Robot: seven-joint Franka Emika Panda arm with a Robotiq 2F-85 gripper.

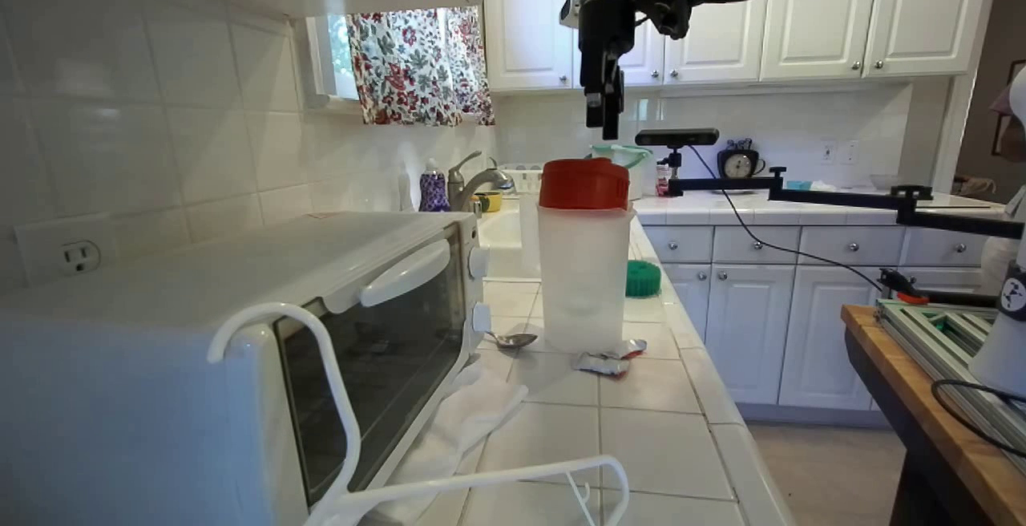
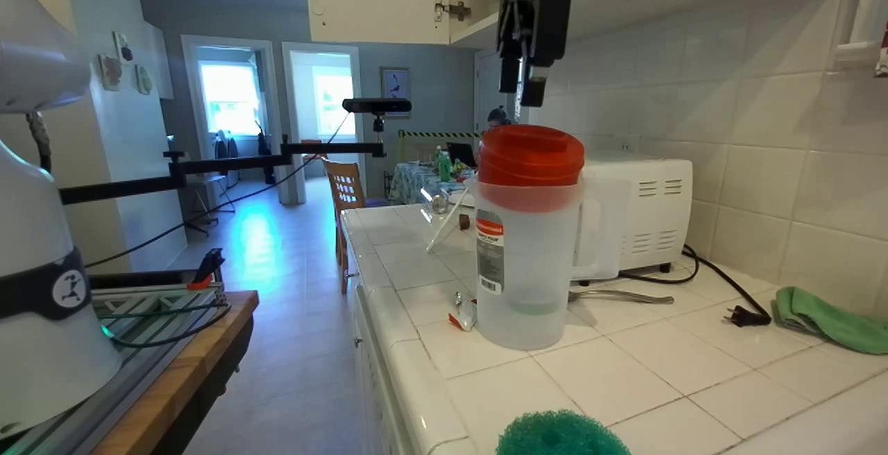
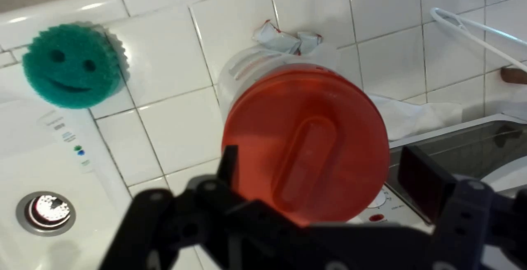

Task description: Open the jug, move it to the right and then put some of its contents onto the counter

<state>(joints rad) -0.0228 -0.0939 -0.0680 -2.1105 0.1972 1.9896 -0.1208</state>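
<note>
Jug (image 1: 583, 285): 1, upright, red lid (image 1: 583, 185) on | counter (image 1: 657, 450): tiled, under jug | gripper (image 3: 321, 171): above jug, jaws wide apart | spoon (image 1: 514, 340): 1, beside jug | sponge (image 3: 73, 66): 1, near jug

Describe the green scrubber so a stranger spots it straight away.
Start from the white-tiled counter, with its sink and the tall, red-lidded jug. The scrubber lies by the sink's corner, apart from the jug, close to the counter's open edge. Unlike the crumpled green cloth, it is a thick disc with a toothed rim and a smiling face.
</note>
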